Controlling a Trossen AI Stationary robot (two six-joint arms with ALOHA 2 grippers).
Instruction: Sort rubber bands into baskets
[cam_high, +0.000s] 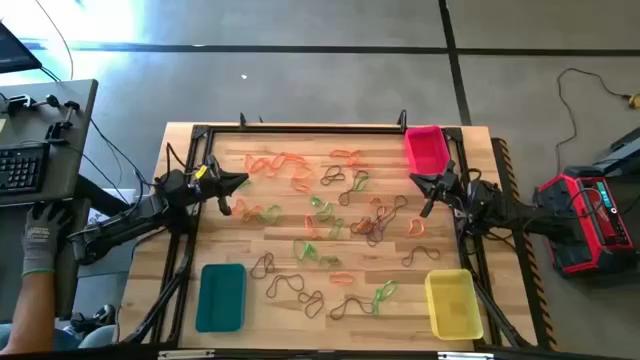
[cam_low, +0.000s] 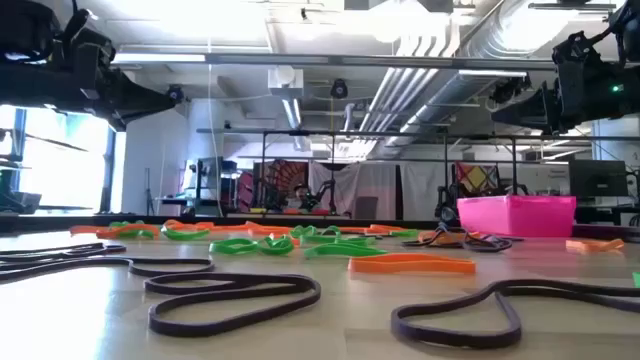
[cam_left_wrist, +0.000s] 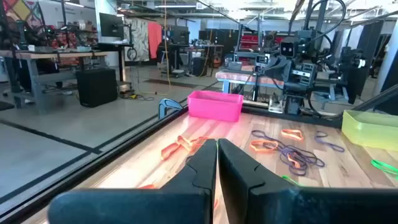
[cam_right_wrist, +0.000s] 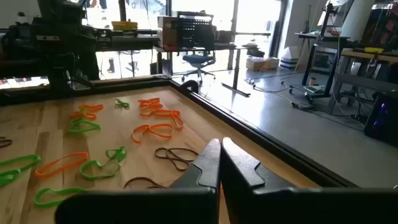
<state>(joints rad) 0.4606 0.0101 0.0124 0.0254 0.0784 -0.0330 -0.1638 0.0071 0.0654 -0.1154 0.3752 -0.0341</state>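
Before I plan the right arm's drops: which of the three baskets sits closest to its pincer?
The pink basket, at the table's far right corner, just beyond the right pincer. The yellow basket lies farther off; the teal basket is across the table.

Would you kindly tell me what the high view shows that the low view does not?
Only the high view shows the teal basket, the yellow basket, and a person's gloved hand beside the table. Only the low view shows the room behind. Both show the pink basket and scattered rubber bands.
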